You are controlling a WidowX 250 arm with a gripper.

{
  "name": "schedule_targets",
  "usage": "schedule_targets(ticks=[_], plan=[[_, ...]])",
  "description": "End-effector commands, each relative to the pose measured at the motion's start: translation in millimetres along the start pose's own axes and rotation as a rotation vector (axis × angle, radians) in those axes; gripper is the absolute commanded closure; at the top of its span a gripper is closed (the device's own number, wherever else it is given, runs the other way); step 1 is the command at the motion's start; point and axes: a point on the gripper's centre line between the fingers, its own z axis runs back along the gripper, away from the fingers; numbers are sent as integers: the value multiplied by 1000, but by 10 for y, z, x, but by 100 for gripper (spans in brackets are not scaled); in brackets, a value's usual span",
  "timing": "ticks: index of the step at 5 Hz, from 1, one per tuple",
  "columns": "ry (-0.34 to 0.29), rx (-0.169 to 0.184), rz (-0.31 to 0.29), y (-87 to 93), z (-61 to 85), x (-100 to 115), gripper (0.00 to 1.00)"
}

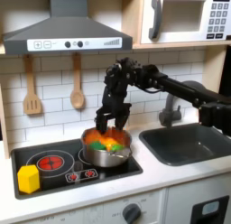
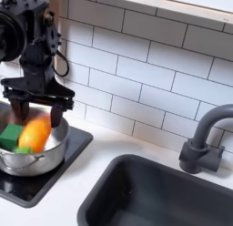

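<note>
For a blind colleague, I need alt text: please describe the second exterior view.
The black tool hangs open just above a round silver metal pot on a black stove top, where an orange toy carrot with a green top and a green block lie inside. At the second exterior view's right stand a dark grey sink and a grey faucet before white wall tiles.

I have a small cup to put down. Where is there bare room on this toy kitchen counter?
Free: the counter strip between stovetop and sink, and the red burner between yellow block and pot. Crowded: the pot, holding the carrot and green pieces, with the end effector above.
</note>
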Motion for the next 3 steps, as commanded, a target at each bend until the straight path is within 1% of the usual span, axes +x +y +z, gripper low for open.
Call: schedule_targets(ticks=[1,2,3], plan=[[-3,7,13,41,25,12,0],[-1,17,26,69,41,-7,0],[1,26,27,69,32,-24,0]])
